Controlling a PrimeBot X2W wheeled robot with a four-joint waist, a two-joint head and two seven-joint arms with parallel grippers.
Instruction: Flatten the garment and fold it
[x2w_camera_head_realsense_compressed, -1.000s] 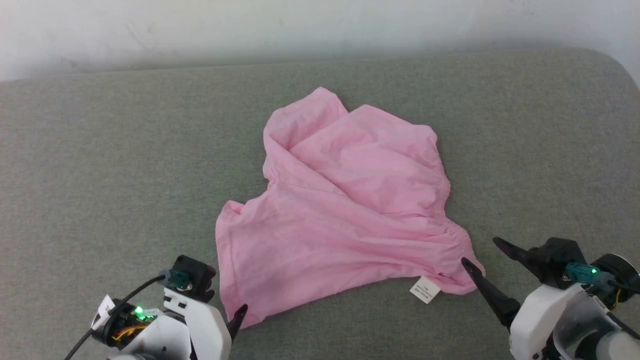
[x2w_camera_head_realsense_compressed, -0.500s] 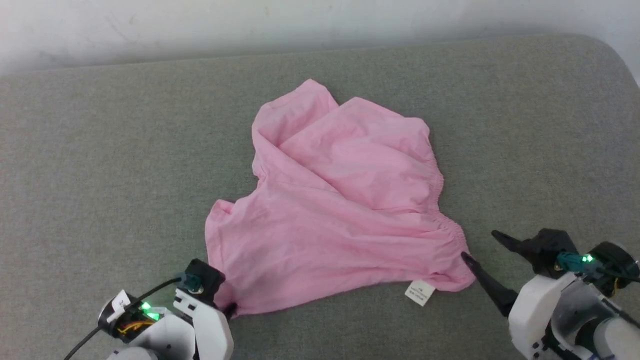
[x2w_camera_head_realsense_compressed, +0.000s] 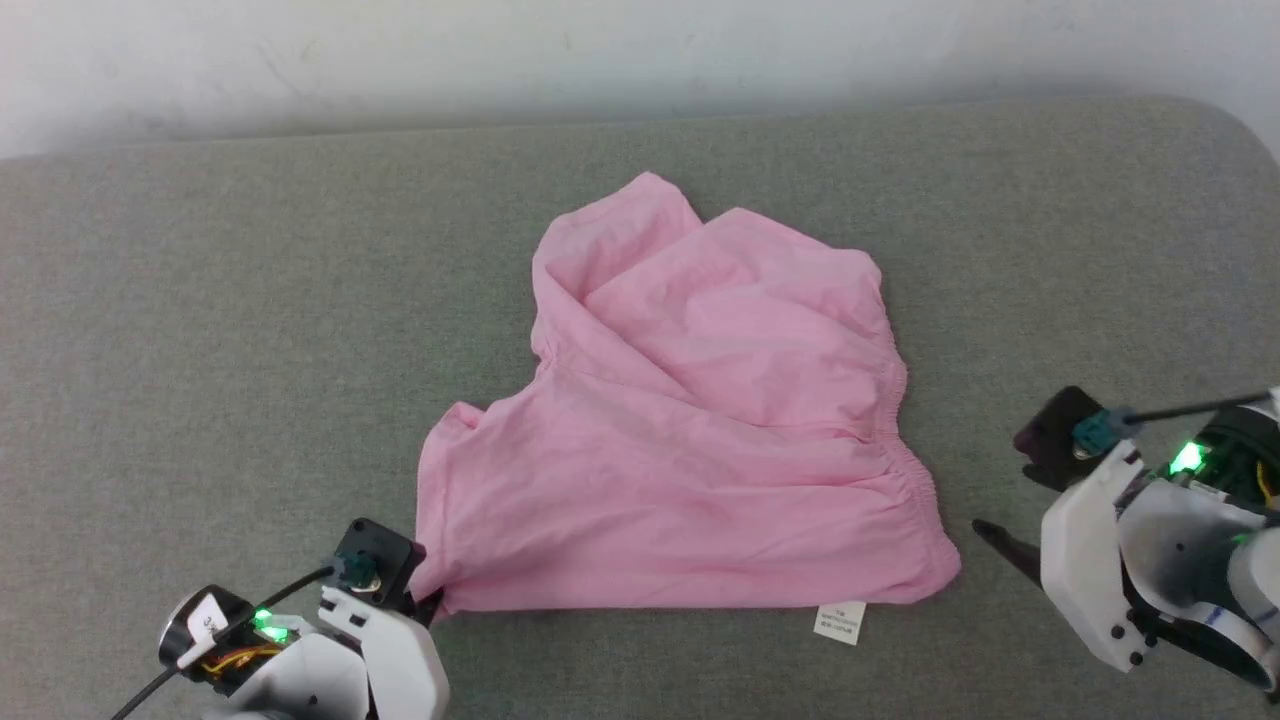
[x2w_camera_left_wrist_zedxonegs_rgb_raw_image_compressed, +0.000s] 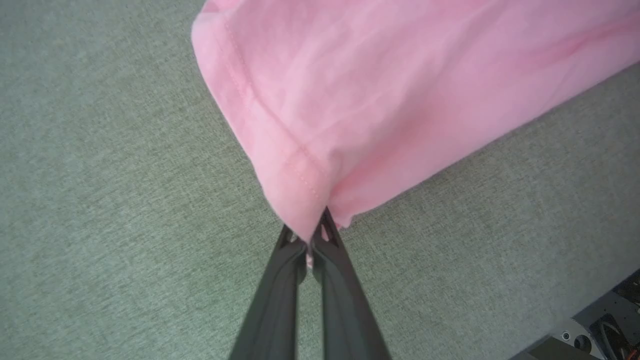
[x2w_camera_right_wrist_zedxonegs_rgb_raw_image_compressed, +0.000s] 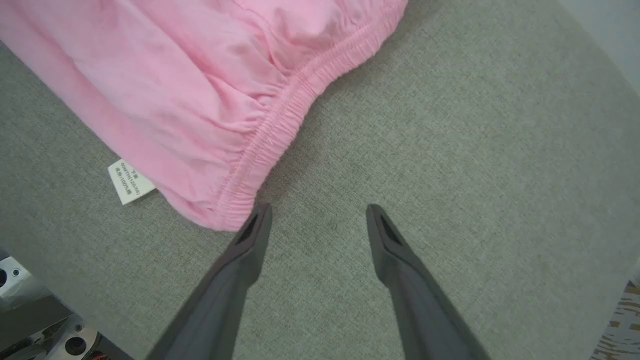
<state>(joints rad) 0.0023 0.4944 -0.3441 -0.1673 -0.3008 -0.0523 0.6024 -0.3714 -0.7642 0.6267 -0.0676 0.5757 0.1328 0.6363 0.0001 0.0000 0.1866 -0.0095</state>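
Note:
The light-pink garment (x2w_camera_head_realsense_compressed: 690, 450) lies crumpled on the grey cushion, upper layers folded over, with its near edge pulled almost straight. Its white label (x2w_camera_head_realsense_compressed: 840, 622) sticks out at the near right, and the gathered elastic edge (x2w_camera_right_wrist_zedxonegs_rgb_raw_image_compressed: 280, 135) runs along its right side. My left gripper (x2w_camera_head_realsense_compressed: 432, 603) is shut on the garment's near-left hemmed corner (x2w_camera_left_wrist_zedxonegs_rgb_raw_image_compressed: 305, 210), with cloth pinched between the dark fingers (x2w_camera_left_wrist_zedxonegs_rgb_raw_image_compressed: 280, 295). My right gripper (x2w_camera_right_wrist_zedxonegs_rgb_raw_image_compressed: 318, 220) stands open just right of the garment's near-right corner, its left fingertip beside the elastic edge, nothing between the fingers.
The grey fabric surface (x2w_camera_head_realsense_compressed: 200, 350) stretches wide on both sides of the garment. A pale wall (x2w_camera_head_realsense_compressed: 600, 50) runs behind its far edge. The surface's rounded corner (x2w_camera_head_realsense_compressed: 1230, 130) shows at the far right.
My left gripper went from open to shut on the near-left corner and drew it left, straightening the near edge. The right gripper turned and shifted right, still open.

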